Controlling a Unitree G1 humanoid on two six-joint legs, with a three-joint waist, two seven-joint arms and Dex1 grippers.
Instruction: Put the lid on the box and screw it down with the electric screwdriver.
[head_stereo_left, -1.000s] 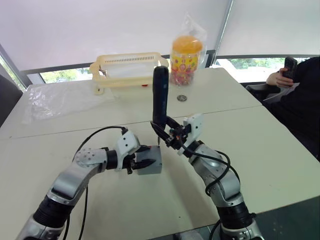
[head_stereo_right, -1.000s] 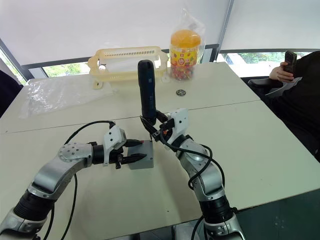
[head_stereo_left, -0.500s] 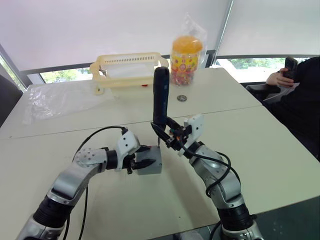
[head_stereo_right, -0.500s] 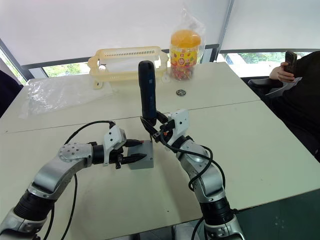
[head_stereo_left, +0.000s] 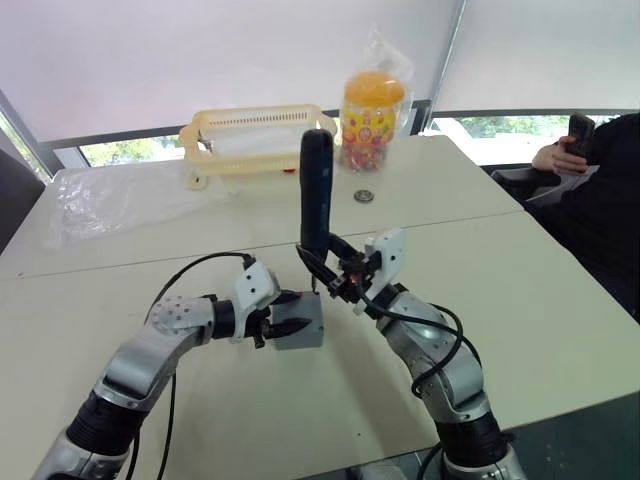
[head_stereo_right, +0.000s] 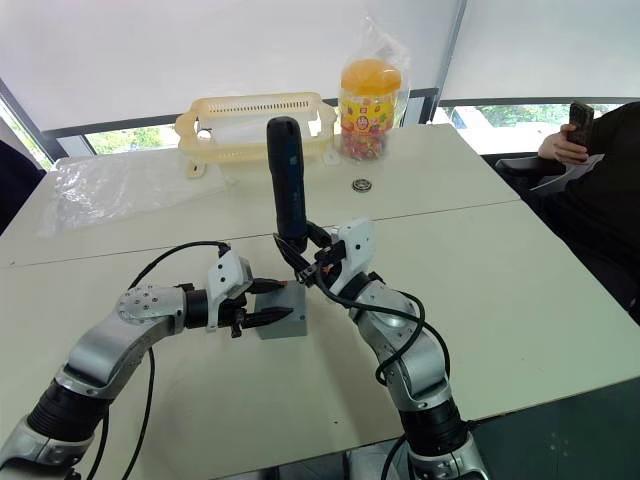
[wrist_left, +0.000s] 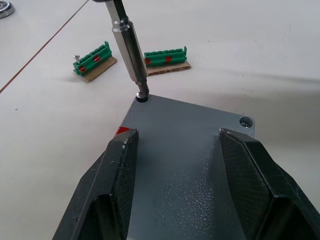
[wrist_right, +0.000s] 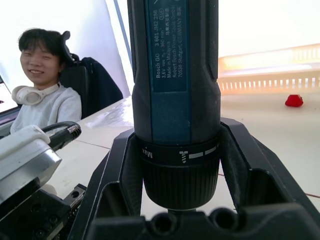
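Observation:
The grey box (head_stereo_left: 300, 326) rests on the table with the flat grey lid (wrist_left: 185, 150) on top. My left gripper (head_stereo_left: 286, 323) is shut on the box, one finger (wrist_left: 122, 165) along each side; a red mark (wrist_left: 125, 131) shows by one finger. The black electric screwdriver (head_stereo_left: 316, 190) stands nearly upright over the box's far corner, and my right gripper (head_stereo_left: 324, 264) is shut on its lower body. Its metal bit (wrist_left: 129, 47) sits with its tip in a corner hole of the lid. Another corner hole (wrist_left: 245, 121) is in view.
To the right of the box lie two green terminal blocks (wrist_left: 92, 57). At the table's far side are a yellow basket (head_stereo_left: 260, 140), a jar of sweets (head_stereo_left: 372, 105), a clear plastic bag (head_stereo_left: 120, 195) and a small round metal piece (head_stereo_left: 364, 196). People sit at the right (head_stereo_left: 600, 170) and nearby (wrist_right: 42, 95).
The screwdriver has leaned and shifted slightly to the left in my right gripper. The left gripper and the box have stayed put.

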